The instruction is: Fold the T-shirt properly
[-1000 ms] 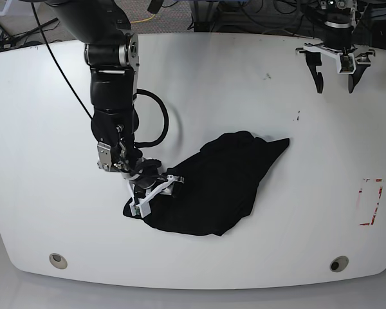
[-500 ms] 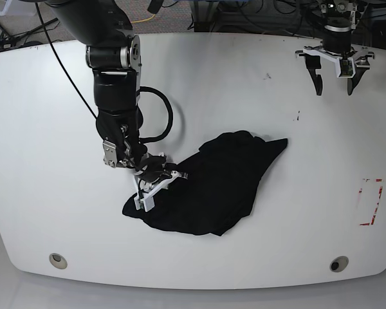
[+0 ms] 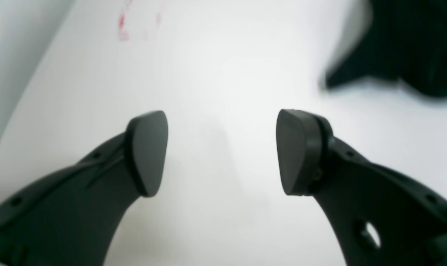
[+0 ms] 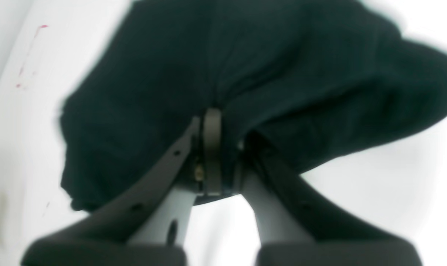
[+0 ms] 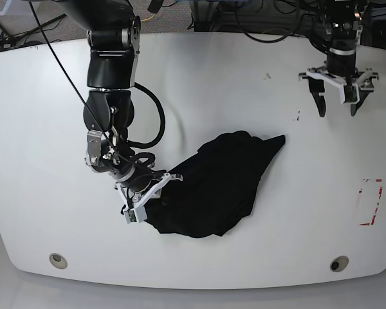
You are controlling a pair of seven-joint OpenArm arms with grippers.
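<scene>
Jaws of the right gripper (image 5: 147,195) pinch the crumpled black T-shirt (image 5: 222,183) at its 8 o'clock edge. Left gripper (image 5: 338,102) hangs wide apart over the white surface (image 5: 199,90) at 2 o'clock.

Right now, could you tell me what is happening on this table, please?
The right pincer is shut on the edge of a crumpled black T-shirt lying near the middle of the white table; the wrist view shows cloth bunched between its fingers. The left pincer hangs open over bare table near the far corner, holding nothing. The shirt is an unfolded heap, so folding has not really begun.
</scene>
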